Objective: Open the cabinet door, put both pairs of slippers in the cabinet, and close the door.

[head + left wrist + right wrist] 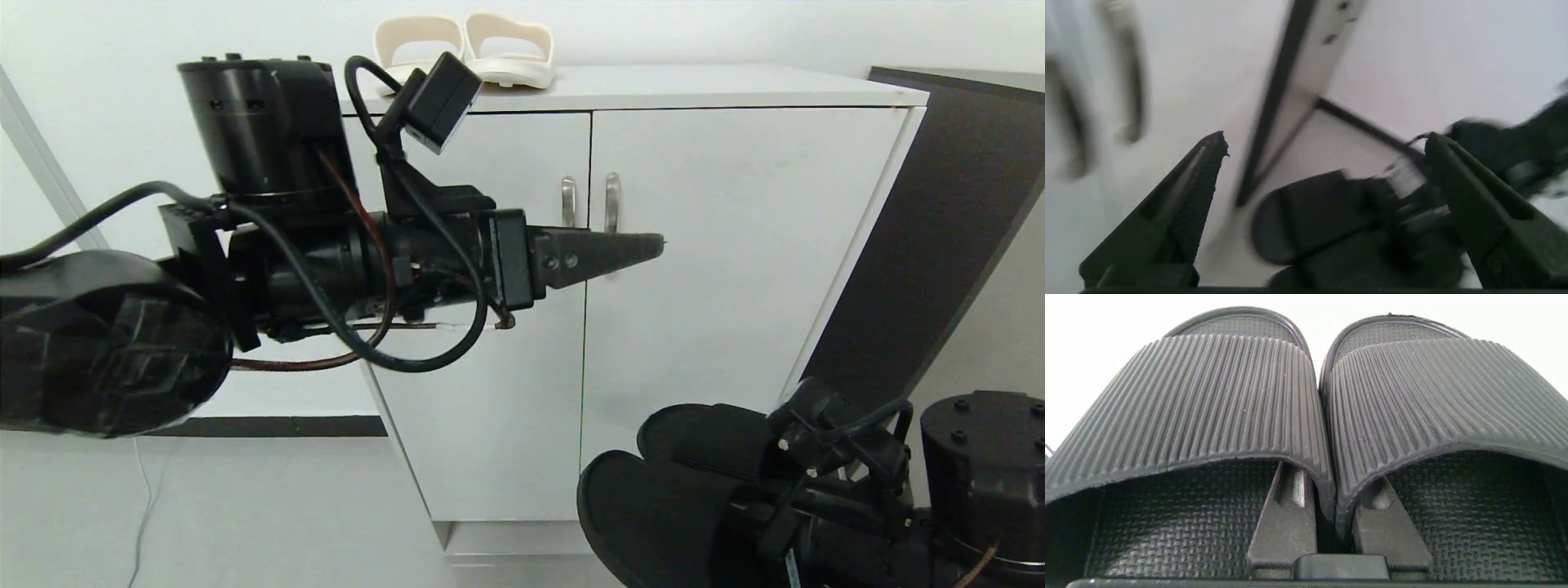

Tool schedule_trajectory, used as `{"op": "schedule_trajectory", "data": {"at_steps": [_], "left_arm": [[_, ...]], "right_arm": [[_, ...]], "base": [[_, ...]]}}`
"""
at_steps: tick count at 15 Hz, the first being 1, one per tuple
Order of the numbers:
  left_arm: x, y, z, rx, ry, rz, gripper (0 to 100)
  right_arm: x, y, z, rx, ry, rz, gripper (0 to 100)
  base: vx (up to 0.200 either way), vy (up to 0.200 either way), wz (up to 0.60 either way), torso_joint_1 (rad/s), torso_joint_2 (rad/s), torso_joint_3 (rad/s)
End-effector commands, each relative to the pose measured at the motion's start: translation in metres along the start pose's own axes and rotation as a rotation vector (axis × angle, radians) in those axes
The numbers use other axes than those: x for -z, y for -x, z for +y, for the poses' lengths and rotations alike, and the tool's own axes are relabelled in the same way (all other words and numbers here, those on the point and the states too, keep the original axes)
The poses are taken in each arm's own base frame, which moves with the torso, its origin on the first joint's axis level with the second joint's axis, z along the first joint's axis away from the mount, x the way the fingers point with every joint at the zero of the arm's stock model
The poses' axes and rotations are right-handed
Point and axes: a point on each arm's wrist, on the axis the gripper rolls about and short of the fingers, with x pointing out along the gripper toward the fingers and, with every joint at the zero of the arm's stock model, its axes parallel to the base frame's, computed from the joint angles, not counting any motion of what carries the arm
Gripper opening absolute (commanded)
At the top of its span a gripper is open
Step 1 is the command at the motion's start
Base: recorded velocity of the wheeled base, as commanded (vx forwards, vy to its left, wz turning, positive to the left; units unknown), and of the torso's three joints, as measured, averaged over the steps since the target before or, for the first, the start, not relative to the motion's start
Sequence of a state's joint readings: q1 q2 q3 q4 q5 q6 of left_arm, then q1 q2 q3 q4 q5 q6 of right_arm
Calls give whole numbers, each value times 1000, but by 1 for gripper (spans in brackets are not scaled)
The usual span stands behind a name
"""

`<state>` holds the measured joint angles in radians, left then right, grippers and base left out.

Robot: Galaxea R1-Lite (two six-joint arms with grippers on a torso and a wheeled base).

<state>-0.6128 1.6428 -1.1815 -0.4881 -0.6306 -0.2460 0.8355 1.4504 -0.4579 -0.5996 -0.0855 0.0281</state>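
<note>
Two black slippers (678,482) sit pinched in the right pincer (1335,518) low before the shut cabinet (735,245), and the spread left pincer (641,245) by the door handles (611,200) could miss its handle or catch both.

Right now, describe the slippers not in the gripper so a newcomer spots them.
Find the white cabinet with two closed doors. On its top, toward the left, sits a cream pair. The other pair is black and clamped in the right gripper.

Light: bright, diffuse, with the white cabinet (735,286) evenly lit.
Shadows: soft, faint beneath the cabinet's top edge.
Glare: background behind black slippers (1233,400) blown white.
</note>
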Motion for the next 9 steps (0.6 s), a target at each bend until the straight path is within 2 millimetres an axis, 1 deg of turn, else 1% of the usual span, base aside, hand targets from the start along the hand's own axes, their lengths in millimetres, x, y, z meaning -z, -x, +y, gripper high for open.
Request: {"op": "schedule_trajectory", "data": {"at_steps": [1, 3, 7, 9], "left_arm": [[-2, -22, 16, 33, 71, 5, 100], [-1, -33, 24, 32, 81, 8, 100], [-6, -40, 27, -40, 108, 24, 100], [-14, -43, 30, -102, 107, 7, 100]], "right_arm": [[3, -2, 0, 0, 2, 13, 0], [3, -2, 0, 0, 0, 13, 0], [1, -3, 0, 0, 0, 10, 0], [1, -3, 0, 2, 0, 12, 0]], "base": [[0, 0, 0, 0, 0, 0], [0, 0, 0, 0, 0, 0], [0, 0, 0, 0, 0, 0], [0, 0, 0, 0, 0, 0]]}}
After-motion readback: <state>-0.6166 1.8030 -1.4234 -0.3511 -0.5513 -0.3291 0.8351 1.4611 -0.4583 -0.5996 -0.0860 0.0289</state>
